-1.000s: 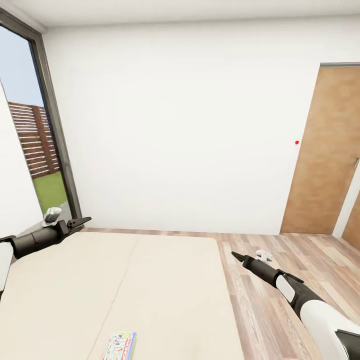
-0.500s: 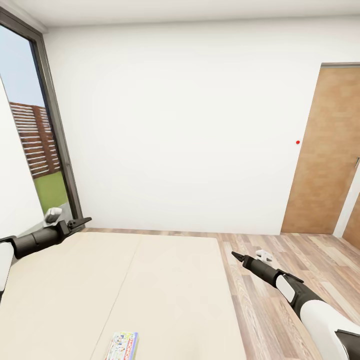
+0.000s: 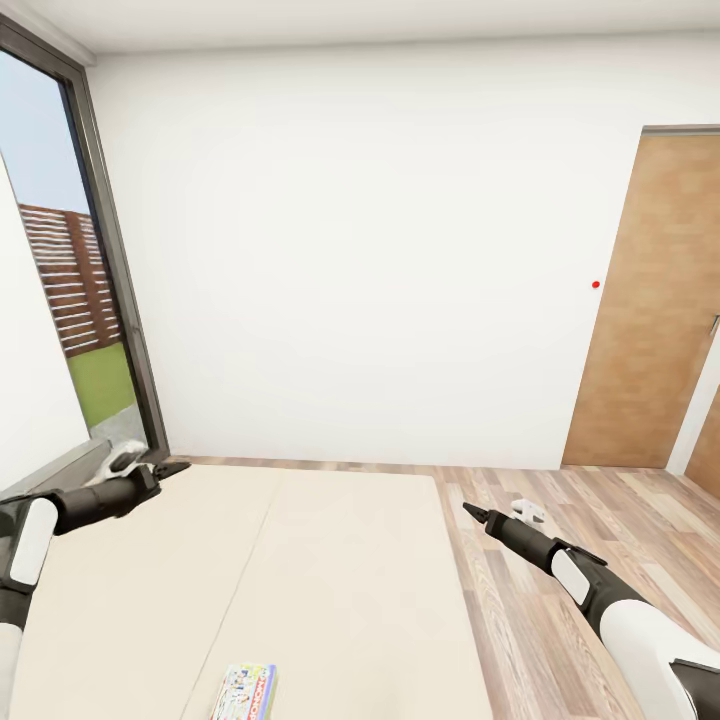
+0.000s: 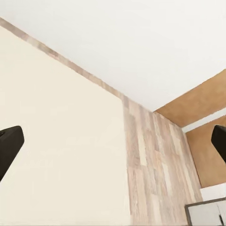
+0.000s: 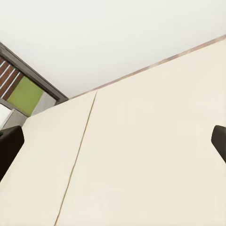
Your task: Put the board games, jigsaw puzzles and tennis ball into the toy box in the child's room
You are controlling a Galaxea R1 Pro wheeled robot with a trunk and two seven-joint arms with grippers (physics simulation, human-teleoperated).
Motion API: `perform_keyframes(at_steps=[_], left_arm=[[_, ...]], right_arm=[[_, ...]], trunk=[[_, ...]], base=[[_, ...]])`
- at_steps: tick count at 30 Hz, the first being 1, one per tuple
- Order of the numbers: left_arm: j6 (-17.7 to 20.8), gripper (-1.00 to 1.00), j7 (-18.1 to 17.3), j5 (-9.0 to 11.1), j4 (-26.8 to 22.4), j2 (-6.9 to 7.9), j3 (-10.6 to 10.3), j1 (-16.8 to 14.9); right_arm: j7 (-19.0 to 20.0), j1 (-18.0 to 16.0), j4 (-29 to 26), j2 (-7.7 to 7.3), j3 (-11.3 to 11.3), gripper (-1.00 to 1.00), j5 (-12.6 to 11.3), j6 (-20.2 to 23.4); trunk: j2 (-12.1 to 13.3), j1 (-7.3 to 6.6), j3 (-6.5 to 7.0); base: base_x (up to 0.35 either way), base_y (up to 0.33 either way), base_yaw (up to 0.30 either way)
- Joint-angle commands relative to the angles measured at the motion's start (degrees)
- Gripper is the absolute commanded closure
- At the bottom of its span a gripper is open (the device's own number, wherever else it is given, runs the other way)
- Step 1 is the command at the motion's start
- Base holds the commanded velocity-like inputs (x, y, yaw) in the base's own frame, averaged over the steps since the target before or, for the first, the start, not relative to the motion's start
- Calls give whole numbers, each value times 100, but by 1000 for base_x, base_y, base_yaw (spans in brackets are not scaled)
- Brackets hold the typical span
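One board game (image 3: 245, 692), a white printed box, lies flat on the bed (image 3: 330, 560) at its near edge, low in the head view. My left gripper (image 3: 172, 466) hovers open high above the mattress, well short of its far edge. My right gripper (image 3: 472, 512) stands open in the air above the mattress, empty. In the left wrist view the dark fingertips (image 4: 9, 150) sit wide apart over the mattress (image 4: 56, 141). The right wrist view looks across the mattress (image 5: 141, 165) with both tips spread. The toy box, table, jigsaw puzzles and tennis ball are out of view.
A tall window (image 3: 60, 280) runs along the left wall beside the bed. A wooden door (image 3: 650, 300) stands at the right. Wood floor (image 3: 560, 520) lies between the bed and the door, and a white wall closes the far side.
My left arm has dropped lower toward the mattress and turned slightly. The right arm and the board game have stayed where they were.
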Motion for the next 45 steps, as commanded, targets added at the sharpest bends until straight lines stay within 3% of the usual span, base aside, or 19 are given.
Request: perform_keyframes(at_steps=[1,4,9,15,19,24,29,33,34,38,45], left_arm=[[-78,-100,244,-15,60,-78,10,-9],[-214,-100,622,-13,147,-192,8,-13],[-622,-100,1501,-25,402,-637,-17,-17],[-1039,-100,2254,-10,866,-786,-274,-18],[-1258,-100,2413,-16,1269,-794,-341,-18],[-1533,-100,2495,-25,1768,-780,-393,-18],[-1679,-100,2511,-36,2060,-747,-420,3],[-1776,-100,2511,-49,2237,-693,-428,46],[-1869,-100,2506,-78,2368,-655,-428,86],[-2234,-100,2480,-243,2669,-525,-428,179],[-2534,-100,2456,-376,2963,-377,-421,232]], right_arm=[[30,-1,-4,1,-17,-100,-52,57],[44,-1,-45,2,-16,-100,-50,59],[63,-1,-237,2,9,-100,-33,73],[73,-1,-319,47,25,-100,-27,117],[75,-1,-374,124,36,-100,-26,169],[68,-1,-522,356,269,-100,-25,415],[21,-1,-1092,752,753,-100,-49,740],[-59,-1,-1316,1056,875,-100,-38,855],[-131,-1,-1378,1216,908,-100,-37,884],[-319,-1,-1492,1461,954,-100,-28,908],[-442,1,-1583,1497,950,-100,-27,868]], trunk=[[-5,2,-3],[-5,2,-3],[-5,2,-3],[-5,2,-3],[-5,2,-3],[-5,2,-3],[-5,2,-3],[-5,2,-3],[-5,2,-3],[-5,2,-3],[-5,2,-3]], base=[[0,0,0],[0,0,0],[0,0,0],[0,0,0],[0,0,0],[0,0,0],[0,0,0],[0,0,0],[0,0,0],[0,0,0],[0,0,0]])
